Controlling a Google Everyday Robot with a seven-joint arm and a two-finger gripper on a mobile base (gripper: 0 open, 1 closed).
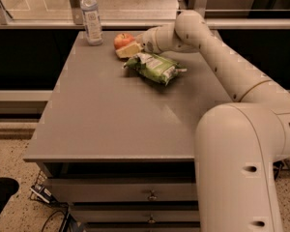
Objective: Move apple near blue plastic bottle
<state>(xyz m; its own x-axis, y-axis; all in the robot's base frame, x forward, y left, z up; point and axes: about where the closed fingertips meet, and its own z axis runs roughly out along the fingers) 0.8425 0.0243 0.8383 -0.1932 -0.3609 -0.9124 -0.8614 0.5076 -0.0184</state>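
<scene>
The red apple (123,38) with yellowish patches is at the table's far edge, a short way right of the blue plastic bottle (91,16), which stands upright with a white cap and label. My gripper (122,45) reaches in from the right and is shut on the apple. One pale finger (129,50) shows in front of the apple; the other is hidden behind it. I cannot tell whether the apple rests on the table or hangs just above it.
A green and white snack bag (154,66) lies just in front of the gripper, under my forearm. The grey table (111,124) has drawers below. A railing and glass run behind the far edge.
</scene>
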